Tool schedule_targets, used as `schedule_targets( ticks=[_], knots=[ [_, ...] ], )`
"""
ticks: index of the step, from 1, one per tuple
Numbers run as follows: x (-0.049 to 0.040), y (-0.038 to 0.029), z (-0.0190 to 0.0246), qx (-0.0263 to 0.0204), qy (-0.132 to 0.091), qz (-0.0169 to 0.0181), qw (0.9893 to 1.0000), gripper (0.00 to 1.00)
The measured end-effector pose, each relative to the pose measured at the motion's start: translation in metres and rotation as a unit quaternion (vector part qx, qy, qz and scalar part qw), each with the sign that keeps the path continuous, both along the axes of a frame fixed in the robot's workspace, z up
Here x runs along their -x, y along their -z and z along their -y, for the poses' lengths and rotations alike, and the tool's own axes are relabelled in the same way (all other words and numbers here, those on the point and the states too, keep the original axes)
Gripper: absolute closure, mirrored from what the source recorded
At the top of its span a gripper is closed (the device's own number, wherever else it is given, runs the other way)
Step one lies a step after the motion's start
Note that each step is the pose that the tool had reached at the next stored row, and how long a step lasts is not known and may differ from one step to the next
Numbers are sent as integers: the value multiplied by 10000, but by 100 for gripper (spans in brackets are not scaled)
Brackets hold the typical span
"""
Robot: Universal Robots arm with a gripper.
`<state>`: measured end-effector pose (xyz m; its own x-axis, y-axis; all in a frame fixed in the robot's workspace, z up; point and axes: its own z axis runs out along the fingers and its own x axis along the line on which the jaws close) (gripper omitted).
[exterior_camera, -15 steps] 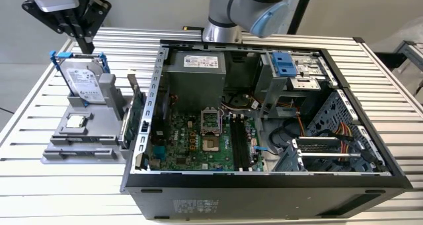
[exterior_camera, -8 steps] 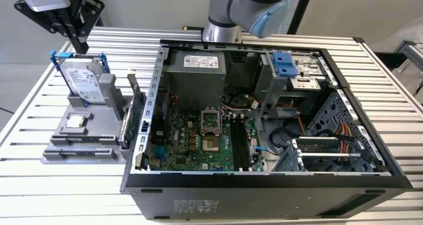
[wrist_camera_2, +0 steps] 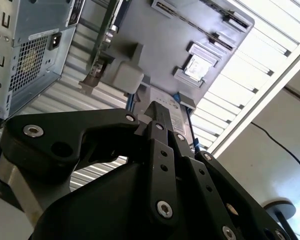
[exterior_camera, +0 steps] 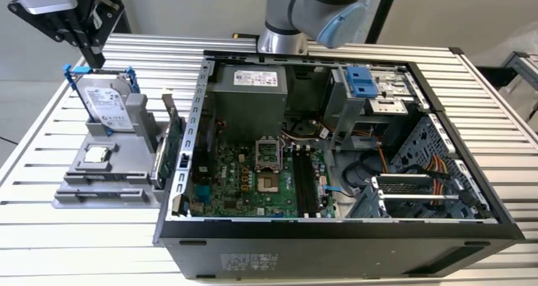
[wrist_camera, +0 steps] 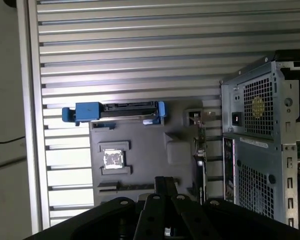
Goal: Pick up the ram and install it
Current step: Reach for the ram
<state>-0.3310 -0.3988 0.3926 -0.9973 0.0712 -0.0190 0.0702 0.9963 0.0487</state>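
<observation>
- ram (wrist_camera: 126,186) stands on edge, as I read it, in the long slot at the near end of the grey fixture (exterior_camera: 67,201). The fixture sits on the slatted table (exterior_camera: 42,248) at the exterior view's left, just beside the open computer case (exterior_camera: 336,242).
- The gripper (exterior_camera: 94,60) hangs high over the fixture's far end, above the hard drive (exterior_camera: 109,106) with its blue rails. It is well apart from the ram, and its fingers look drawn together with nothing between them.
- A processor chip (exterior_camera: 99,154) lies flat between the drive and the ram. The green card with a metal bracket (exterior_camera: 171,150) stands along the fixture's right side, close to the case wall.
- I judge the step in hand to be the approach for the pick. Nothing is lifted, and the memory slots (exterior_camera: 304,185) on the board look unfilled to me.
- To do it well, I would bring the arm toward the near end at its present height, so the fingers pass clear of the drive's top rail.
- I would spread the fingers before coming down, not over the slot itself.
- I would turn the wrist so the fingers close across the stick's two flat faces, near the middle of its length. An off-centre hold would likely let it swing.
- The descent should be straight and slow. The stick is thin, so a slanted entry could jam it against the slot wall or knock the card beside it.
- Close gently; the board will not take much squeeze.
</observation>
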Motion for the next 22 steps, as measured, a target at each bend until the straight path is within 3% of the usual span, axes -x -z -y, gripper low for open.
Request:
schedule_targets(
  ticks=[6, 13, 22],
  knots=[
    [65, 0, 0, 0, 0, 0, 10000, 100],
    [69, 0, 0, 0, 0, 0, 10000, 100],
    [69, 0, 58, 0, 0, 0, 10000, 100]
  ],
)
